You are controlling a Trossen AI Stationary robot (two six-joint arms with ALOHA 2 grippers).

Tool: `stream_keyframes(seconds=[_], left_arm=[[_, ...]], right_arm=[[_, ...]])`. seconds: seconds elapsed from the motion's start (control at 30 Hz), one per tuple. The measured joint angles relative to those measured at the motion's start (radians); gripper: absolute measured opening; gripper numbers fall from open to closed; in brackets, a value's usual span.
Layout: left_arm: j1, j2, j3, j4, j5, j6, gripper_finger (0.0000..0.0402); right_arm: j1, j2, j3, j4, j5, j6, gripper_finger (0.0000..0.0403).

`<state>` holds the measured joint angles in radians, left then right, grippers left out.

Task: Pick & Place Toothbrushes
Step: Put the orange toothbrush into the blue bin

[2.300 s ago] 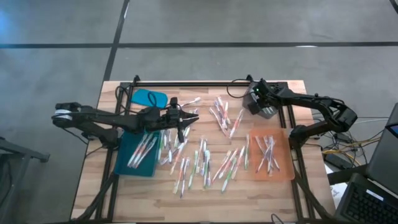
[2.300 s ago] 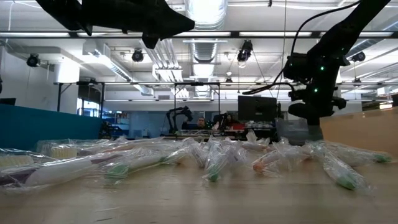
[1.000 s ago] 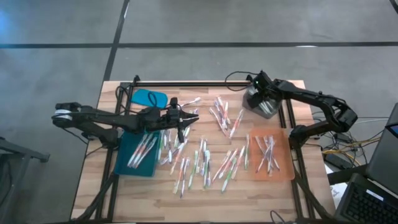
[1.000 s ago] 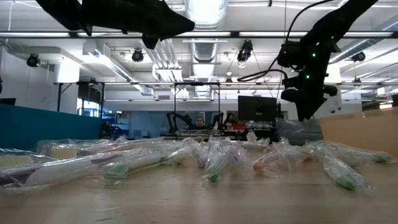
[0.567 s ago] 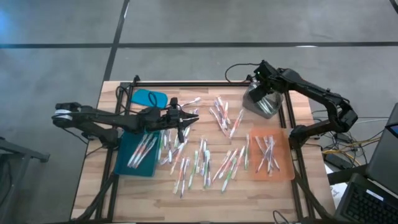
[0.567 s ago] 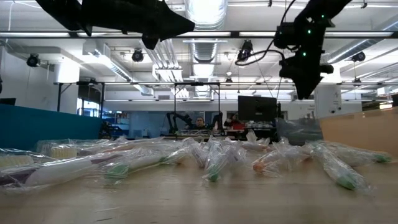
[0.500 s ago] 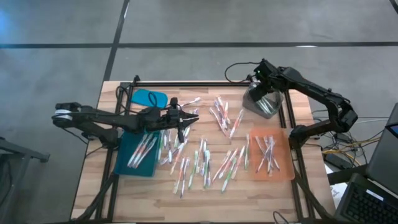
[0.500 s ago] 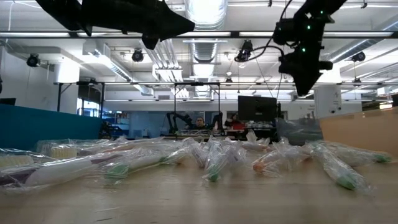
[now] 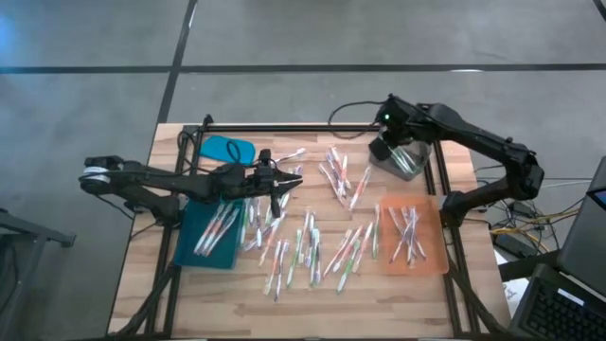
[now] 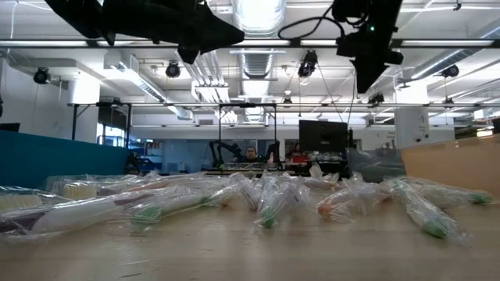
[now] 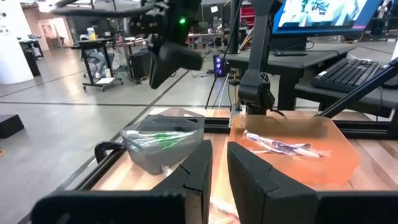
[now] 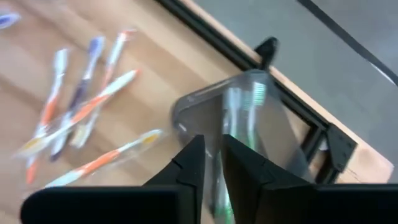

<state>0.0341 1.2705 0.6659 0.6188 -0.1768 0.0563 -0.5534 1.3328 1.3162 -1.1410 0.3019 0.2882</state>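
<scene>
Our right gripper [image 9: 383,149] hangs in the air just past the near-left rim of the grey tray [image 9: 405,159] at the far right of the table, its fingers [image 12: 186,163] drawn narrow with only a thin slit between them and nothing held. In the low view it [image 10: 363,82] sits high, well clear of everything on the wood. The grey tray holds a few green-and-white toothbrushes [image 12: 239,102] and stands against the black frame rail [image 9: 312,127] that runs along the table's far edge.

Our left gripper [image 9: 289,180] waits over the left-centre of the table, beside the teal tray [image 9: 194,248]; its fingers [image 11: 199,171] are also close together, empty between them.

Most of the toothbrushes [image 9: 308,248] lie scattered across the middle of the table [image 9: 369,294], with a smaller cluster [image 9: 341,177] between the two grippers. More lie in the orange tray [image 9: 431,260] near the right edge and in the teal tray. A blue lid [image 9: 227,149] lies at the far left corner. Bare wood runs along the near edge and the far strip between the lid and the grey tray.
</scene>
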Motion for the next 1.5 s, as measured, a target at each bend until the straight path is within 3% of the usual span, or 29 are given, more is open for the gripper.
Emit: stream_keyframes(seconds=[0.67,1.03,1.27,1.5], left_arm=[[0.0,0.0,0.0,-0.008,0.0,-0.001,0.0055],[0.0,0.0,0.0,-0.098,0.0,-0.007,0.0055],[-0.042,0.0,0.045,-0.302,0.005,0.083,0.0048],[-0.103,-0.001,0.112,-0.508,-0.007,-0.001,0.0046]], right_arm=[[0.414,-0.004,-0.01,-0.03,0.023,0.222,0.0009],[0.569,-0.002,-0.019,-0.024,0.212,0.339,0.0008],[0.667,-0.002,-0.103,-0.019,0.432,0.419,0.0008],[0.678,-0.002,-0.262,0.032,0.461,0.454,0.0008]])
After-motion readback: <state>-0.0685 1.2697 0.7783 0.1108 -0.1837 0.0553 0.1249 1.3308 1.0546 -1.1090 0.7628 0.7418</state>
